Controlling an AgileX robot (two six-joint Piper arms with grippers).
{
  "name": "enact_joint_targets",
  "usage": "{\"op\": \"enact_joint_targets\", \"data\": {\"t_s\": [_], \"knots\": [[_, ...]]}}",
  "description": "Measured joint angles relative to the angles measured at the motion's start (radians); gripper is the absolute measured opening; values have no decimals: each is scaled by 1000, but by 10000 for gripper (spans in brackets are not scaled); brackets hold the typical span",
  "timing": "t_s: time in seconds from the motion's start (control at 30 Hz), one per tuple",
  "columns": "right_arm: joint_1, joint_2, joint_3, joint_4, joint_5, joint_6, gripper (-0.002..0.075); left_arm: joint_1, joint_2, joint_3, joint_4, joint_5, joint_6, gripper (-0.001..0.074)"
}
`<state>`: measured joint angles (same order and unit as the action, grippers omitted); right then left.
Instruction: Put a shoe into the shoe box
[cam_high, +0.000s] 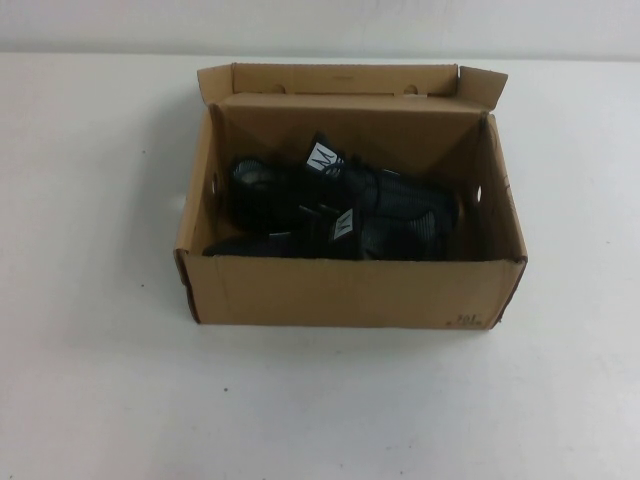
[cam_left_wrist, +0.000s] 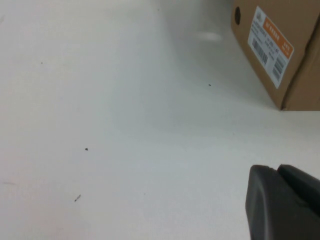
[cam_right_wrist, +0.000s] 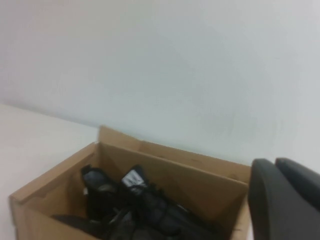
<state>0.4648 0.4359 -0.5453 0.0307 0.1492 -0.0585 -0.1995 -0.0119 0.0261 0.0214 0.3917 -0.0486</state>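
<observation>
High view shows the shoe box (cam_high: 350, 290) standing open near the middle of the white worktop (cam_high: 90, 380), its flap lid folded back at the far side, and inside it lie two black shoes, one behind the other, each with a white tongue label turned up. The nearer shoe (cam_high: 330, 235) rests along the front wall; the other shoe (cam_high: 300, 180) sits toward the back, its collar opening at the robot's left end of the box. Judged from how they lie, the placing looks already done. Neither arm appears in the high view. The left pincer (cam_left_wrist: 282, 205) shows only as a dark edge in its own wrist view, low over bare worktop beside the labelled end of the box, its fingers closed and empty. The right pincer (cam_right_wrist: 285, 200) is likewise closed on nothing, held off beyond one end of the box and looking into it. As for handling, the knit upper should be soft and yielding, so a pinch on the side would likely fold the fabric and slip; the shoe is probably light, with a stiffer sole. The firmest hold seems to be the heel collar or the tongue and lacing ridge, where the material is thicker and stands up clear of the box walls.
</observation>
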Motion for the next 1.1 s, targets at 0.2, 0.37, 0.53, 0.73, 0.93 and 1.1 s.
{"op": "enact_joint_targets", "data": {"t_s": [0.2,0.37,0.53,0.73,0.93,1.1], "knots": [[-167,-85,0,61,151,0,-16,0,0,0,0,0,0,-1],[-248,-163,40,65,204,0,-16,0,0,0,0,0,0,-1],[-299,-261,190,65,130,0,-16,0,0,0,0,0,0,-1],[-344,-381,404,65,71,-2,-16,0,0,0,0,0,0,-1],[-392,-443,563,67,85,-2,-16,0,0,0,0,0,0,-1],[-438,-443,570,68,214,-2,-16,0,0,0,0,0,0,-1]]}}
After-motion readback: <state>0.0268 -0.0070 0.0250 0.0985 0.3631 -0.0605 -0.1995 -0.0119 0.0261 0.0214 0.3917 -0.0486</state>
